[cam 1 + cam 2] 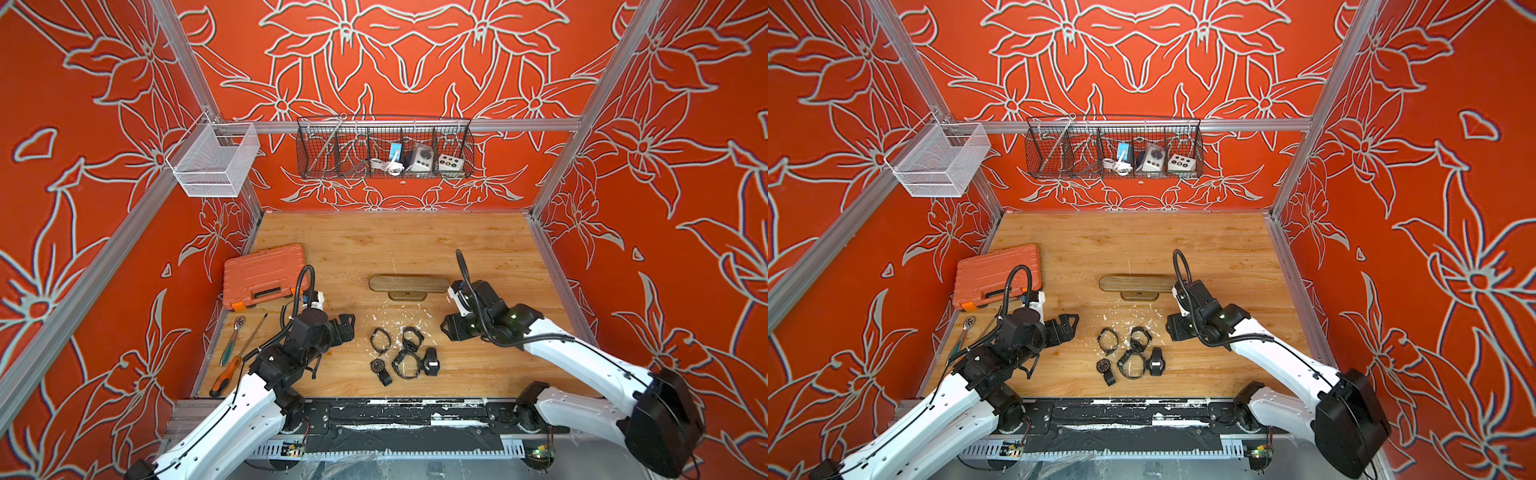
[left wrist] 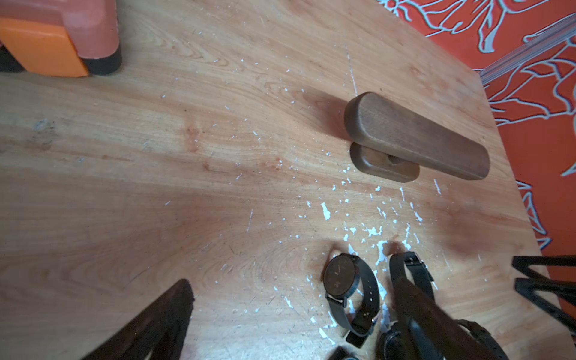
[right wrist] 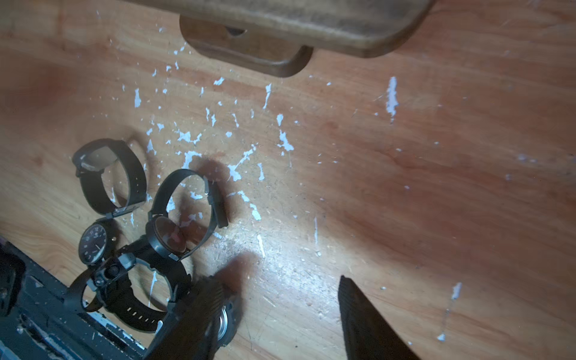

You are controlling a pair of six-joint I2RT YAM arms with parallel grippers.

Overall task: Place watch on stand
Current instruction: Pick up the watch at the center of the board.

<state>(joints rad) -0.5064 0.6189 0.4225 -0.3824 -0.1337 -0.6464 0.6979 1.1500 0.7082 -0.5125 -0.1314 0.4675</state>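
Note:
Several black watches (image 1: 405, 353) lie in a cluster on the wooden table, near its front. The stand (image 1: 409, 284) is a brown wooden bar on a small base and stands bare behind them; it also shows in the left wrist view (image 2: 417, 137). My left gripper (image 1: 347, 326) hovers open just left of the cluster, and a round-faced watch (image 2: 341, 277) lies below and between its fingers (image 2: 174, 305). My right gripper (image 1: 448, 328) hovers open to the right of the cluster. Only bare table lies between its fingers (image 3: 352, 299), and one of them overlaps a watch case (image 3: 229, 324).
An orange tool case (image 1: 264, 276) sits at the left. A ratchet (image 1: 232, 340) and a screwdriver (image 1: 237, 361) lie by the left edge. A black wire basket (image 1: 384, 149) and a white mesh basket (image 1: 214, 160) hang on the frame. White flecks dot the table.

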